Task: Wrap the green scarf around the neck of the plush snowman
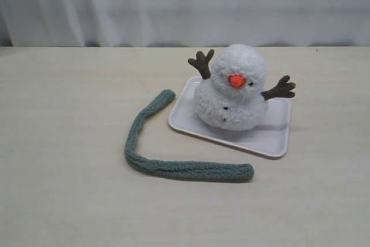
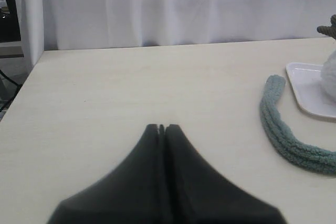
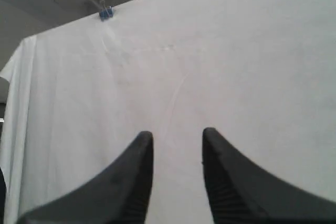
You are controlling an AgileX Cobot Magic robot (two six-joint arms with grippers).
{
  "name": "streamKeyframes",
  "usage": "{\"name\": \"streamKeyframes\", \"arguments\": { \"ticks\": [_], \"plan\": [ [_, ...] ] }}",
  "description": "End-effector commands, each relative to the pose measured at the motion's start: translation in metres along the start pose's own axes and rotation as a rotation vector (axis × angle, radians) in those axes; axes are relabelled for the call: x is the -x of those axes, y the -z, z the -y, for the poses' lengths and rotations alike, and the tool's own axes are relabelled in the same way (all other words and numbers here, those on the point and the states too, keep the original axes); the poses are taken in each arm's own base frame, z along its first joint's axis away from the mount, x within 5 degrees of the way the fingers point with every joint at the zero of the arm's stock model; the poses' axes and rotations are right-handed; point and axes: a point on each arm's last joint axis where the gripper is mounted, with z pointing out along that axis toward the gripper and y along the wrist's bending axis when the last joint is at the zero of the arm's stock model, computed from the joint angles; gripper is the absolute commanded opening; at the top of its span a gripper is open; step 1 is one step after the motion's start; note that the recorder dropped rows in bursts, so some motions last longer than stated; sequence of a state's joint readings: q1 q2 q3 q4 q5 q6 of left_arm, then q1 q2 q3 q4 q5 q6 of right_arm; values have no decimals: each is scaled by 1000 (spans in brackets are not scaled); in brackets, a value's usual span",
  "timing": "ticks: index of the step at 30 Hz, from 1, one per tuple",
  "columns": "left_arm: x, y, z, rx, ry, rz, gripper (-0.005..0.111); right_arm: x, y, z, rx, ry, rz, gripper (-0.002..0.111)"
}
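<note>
The green scarf (image 1: 185,170) lies loose on the table (image 1: 69,143) just beside the tray (image 1: 272,134). One rounded end sits near the tray's left edge. The strip then bends and runs along in front of the tray, apart from it. The plush snowman (image 1: 231,93) sits on the tray, and its neck (image 1: 219,89) is bare. The scarf looks light, limp and fuzzy, so it would likely sag and trail when lifted, though the fleece should grip well. The end nearest the tray seems the sensible place to pinch. The snowman looks soft and light and could tip or slide on the smooth tray if tugged. The left gripper (image 2: 161,127) has its tips pressed together on nothing, over bare table well away from the tray. The right gripper (image 3: 177,134) has its jaws parted and empty, facing a white curtain (image 3: 236,51). No brand, label or writing can be read.
</note>
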State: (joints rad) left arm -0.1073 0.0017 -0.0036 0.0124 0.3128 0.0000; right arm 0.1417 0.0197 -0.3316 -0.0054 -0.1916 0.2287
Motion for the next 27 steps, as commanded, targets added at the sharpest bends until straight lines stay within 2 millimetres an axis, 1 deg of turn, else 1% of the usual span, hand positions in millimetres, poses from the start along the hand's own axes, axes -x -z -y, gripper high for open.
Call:
{"name": "streamKeyframes", "arguments": {
  "ticks": [1,2,3,4,5,6,7,8,9,10,11,12,13,14,15,16,19,21,27],
  "plan": [
    [0,0,0,2,-1,7,0,30,-24,-6,-58,130,-333,58],
    [0,0,0,2,-1,7,0,37,-38,-8,-71,179,-477,60],
    [0,0,0,2,-1,7,0,40,-44,-8,-73,197,-533,60],
    [0,0,0,2,-1,7,0,43,-59,-10,-75,209,-654,60],
    [0,0,0,2,-1,7,0,43,-66,-11,-59,213,-700,60],
    [0,0,0,2,-1,7,0,41,-80,-18,20,212,-769,60],
    [0,0,0,2,-1,7,0,38,-85,-22,67,204,-793,59],
    [0,0,0,2,-1,7,0,29,-97,-31,184,167,-832,58],
    [0,0,0,2,-1,7,0,17,-107,-37,277,123,-874,58],
    [0,0,0,2,-1,7,0,9,-112,-38,313,105,-913,58],
    [0,0,0,2,-1,7,0,-10,-122,-38,355,73,-1005,58],
    [0,0,0,2,-1,7,0,-21,-126,-37,363,55,-1058,58],
    [0,0,0,2,-1,7,0,-46,-136,-32,365,30,-1161,58],
    [0,0,0,2,-1,7,0,-60,-139,-30,362,9,-1209,58],
    [0,0,0,2,-1,7,0,-85,-144,-31,403,-33,-1275,58],
    [0,0,0,2,-1,7,0,-96,-145,-34,440,-41,-1295,57],
    [0,0,0,2,-1,7,0,-135,-148,-51,510,-27,-1342,56],
    [0,0,0,2,-1,7,0,-159,-149,-67,561,36,-1357,56],
    [0,0,0,2,-1,7,0,-217,-148,-116,688,125,-1409,56]
  ]
}}
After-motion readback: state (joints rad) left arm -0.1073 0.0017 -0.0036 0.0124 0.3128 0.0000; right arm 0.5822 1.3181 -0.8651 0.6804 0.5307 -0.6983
